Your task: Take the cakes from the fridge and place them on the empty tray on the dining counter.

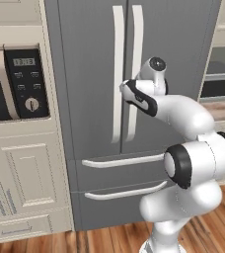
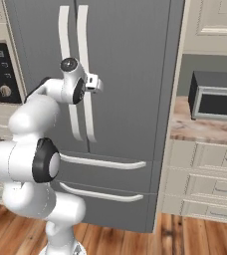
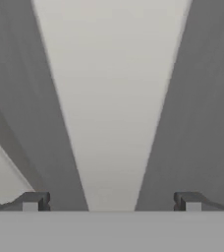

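My gripper (image 3: 111, 202) gapes wide around the fridge (image 1: 90, 74) handle (image 3: 111, 98) at twelve o'clock; closing off-centre, I'd slip.

Fridge (image 2: 130, 74) doors closed, dark grey, two long cream handles (image 2: 83, 69) side by side at the centre seam. White arm raised in front; gripper (image 2: 96, 83) at the right-hand handle. Toaster oven on the worktop (image 2: 195, 130) to the right.
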